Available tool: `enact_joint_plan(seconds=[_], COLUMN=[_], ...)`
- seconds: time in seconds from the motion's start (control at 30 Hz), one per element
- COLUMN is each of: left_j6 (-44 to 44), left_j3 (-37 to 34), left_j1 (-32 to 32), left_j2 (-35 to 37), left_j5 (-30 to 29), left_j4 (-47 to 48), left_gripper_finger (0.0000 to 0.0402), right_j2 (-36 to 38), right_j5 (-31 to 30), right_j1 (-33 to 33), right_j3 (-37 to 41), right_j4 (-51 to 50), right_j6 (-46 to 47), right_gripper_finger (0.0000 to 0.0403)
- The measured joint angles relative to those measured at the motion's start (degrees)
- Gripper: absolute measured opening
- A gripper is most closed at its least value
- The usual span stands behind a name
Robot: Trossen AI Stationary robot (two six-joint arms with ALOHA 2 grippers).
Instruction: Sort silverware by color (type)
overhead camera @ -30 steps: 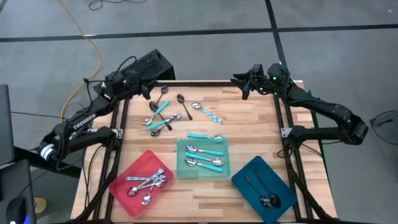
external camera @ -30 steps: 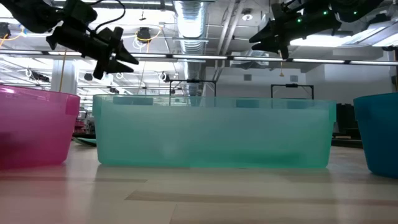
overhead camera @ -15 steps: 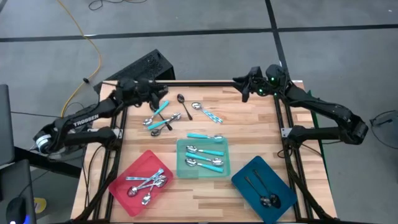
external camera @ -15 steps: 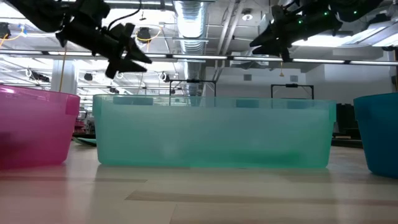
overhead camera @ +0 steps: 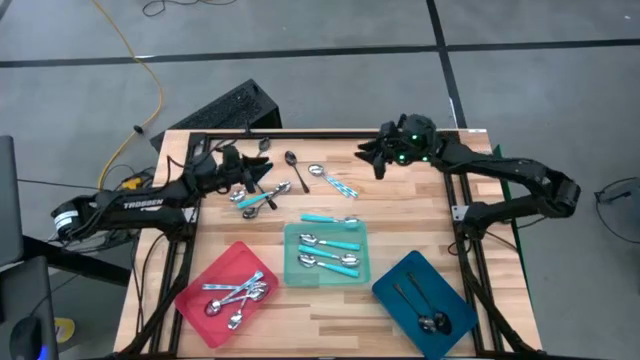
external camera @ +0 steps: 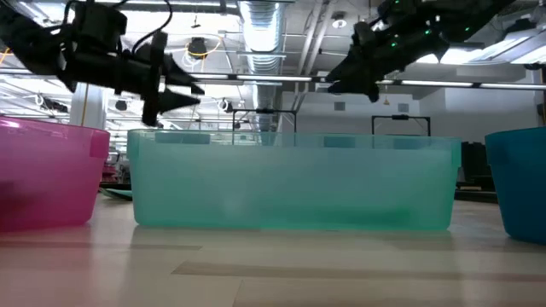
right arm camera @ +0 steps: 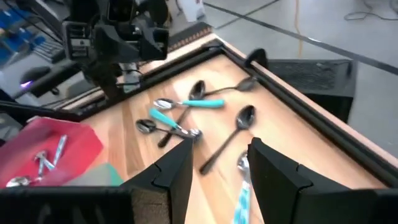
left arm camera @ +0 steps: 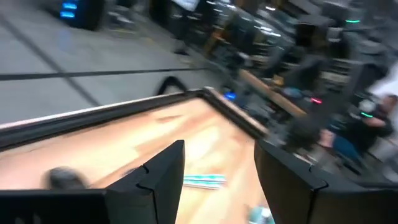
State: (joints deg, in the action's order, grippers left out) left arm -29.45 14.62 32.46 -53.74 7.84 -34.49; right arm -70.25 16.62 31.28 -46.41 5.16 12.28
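At the worktop's [overhead camera: 420, 215] far edge, around eleven o'clock from the middle, the left pincer [overhead camera: 262, 176] hovers with jaws apart and empty over the loose silverware pile [overhead camera: 262, 190], a tangle of silver, turquoise-handled and dark spoons. Toward one o'clock the right pincer [overhead camera: 368, 153] hangs above bare wood near the back rail, jaws parted, gripping nothing; its wrist view looks across the pile to the other arm. Just right of the pile lie a dark spoon [overhead camera: 294, 168] and a blue-and-white striped spoon, with a turquoise-handled one [overhead camera: 330, 219] at the teal tray's far rim. Open wood runs along the three o'clock side and between pile and trays.

Along the near edge stand three trays: the red tray [overhead camera: 200, 290] at seven o'clock with silver spoons, the teal tray [overhead camera: 362, 262] at six with turquoise-handled ones, the blue tray [overhead camera: 395, 290] at five with dark ones. A black frame borders the worktop; grey floor with a yellow cable [overhead camera: 150, 70] surrounds it, and the low view shows ceiling ducts and lights behind.
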Motion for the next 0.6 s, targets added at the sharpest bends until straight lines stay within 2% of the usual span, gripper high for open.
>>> enact_joint_plan(seconds=[0.07, 0.2, 0.33, 0.4, 0.47, 0.6], left_j6=[0.8, 2.7, 9.4, 12.3, 12.8, 12.9], left_j3=[1.2, 5.6, 11.6, 13.4, 13.6, 13.7], left_j1=[0.0, 0.0, 0.0, 0.0, 0.1, 0.9], left_j2=[-0.1, -0.1, -0.1, -0.1, -0.1, -0.1], left_j5=[4.2, 9.1, 9.3, 8.1, 6.2, 3.1], left_j4=[1.2, 10.9, 26.0, 30.0, 31.5, 34.0], left_gripper_finger=[0.0181, 0.0181, 0.0181, 0.0181, 0.0181, 0.0181], right_j2=[-2.0, -6.1, -9.7, -11.5, -13.5, -18.1], right_j5=[0.0, 0.0, -0.1, -0.5, -4.0, -17.3], right_j1=[-1.2, -2.7, -3.8, -4.8, -6.1, -9.2], right_j3=[0.0, -1.0, -6.0, -8.5, -11.3, -18.4], right_j4=[3.6, 11.4, 7.9, 4.1, -1.7, -17.1], right_j6=[1.4, 2.0, 2.5, 2.5, 3.4, 3.8], right_gripper_finger=[0.0173, 0.0173, 0.0173, 0.0173, 0.0173, 0.0171])
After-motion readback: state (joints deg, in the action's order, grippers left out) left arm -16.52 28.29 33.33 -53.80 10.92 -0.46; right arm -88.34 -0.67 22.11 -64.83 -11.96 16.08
